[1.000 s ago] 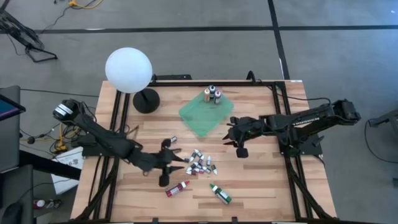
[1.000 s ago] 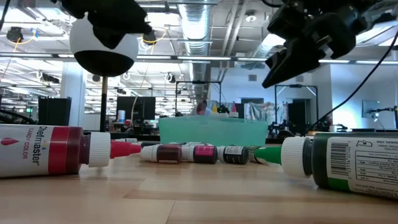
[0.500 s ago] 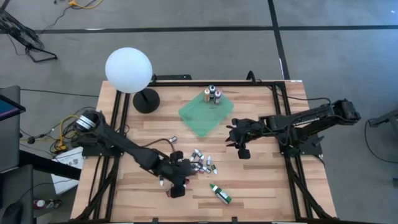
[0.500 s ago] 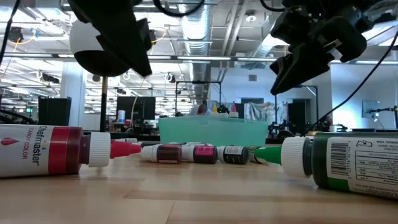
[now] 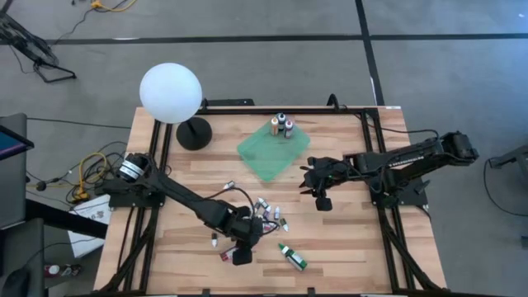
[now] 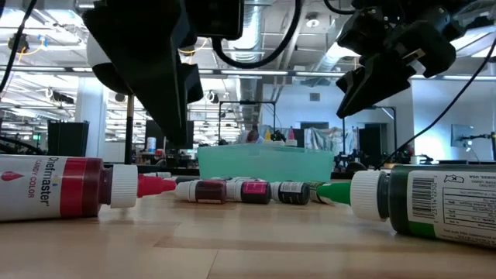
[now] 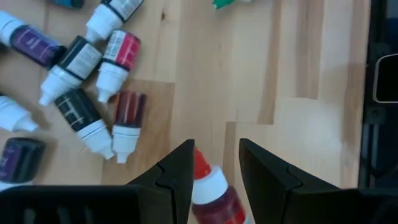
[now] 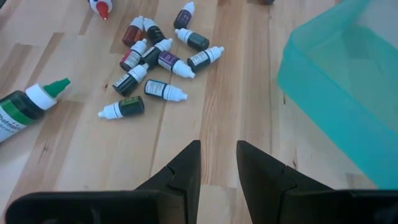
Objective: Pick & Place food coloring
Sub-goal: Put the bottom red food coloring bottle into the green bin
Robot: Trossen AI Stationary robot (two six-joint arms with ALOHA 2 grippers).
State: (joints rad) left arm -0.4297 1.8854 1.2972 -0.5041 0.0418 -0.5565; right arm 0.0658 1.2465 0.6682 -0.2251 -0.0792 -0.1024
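Observation:
A large red food coloring bottle (image 7: 214, 190) with a white cap lies on its side near the table's front. My left gripper (image 7: 216, 146) is open and tipped down just above it, one finger on either side of the cap; in the low view the bottle (image 6: 54, 186) lies flat under the gripper (image 6: 174, 116). Several small bottles (image 5: 266, 216) lie clustered beside it, and a large green one (image 5: 292, 256) lies nearer the front edge. My right gripper (image 5: 318, 194) hovers open, holding nothing, beside the green square tray (image 5: 272, 153).
Three bottles (image 5: 281, 125) stand at the tray's far corner. A white globe lamp (image 5: 171, 92) on a black base (image 5: 194, 132) stands at the far left. One small bottle (image 5: 230, 185) lies apart, left of the tray. Bare wood (image 5: 346, 247) lies at the front right.
My left gripper has moved toward the table's near right and down, tipping to point steeply downward, and now stands over the red bottle's cap end. Its finger gap is unchanged. No bottle has moved.

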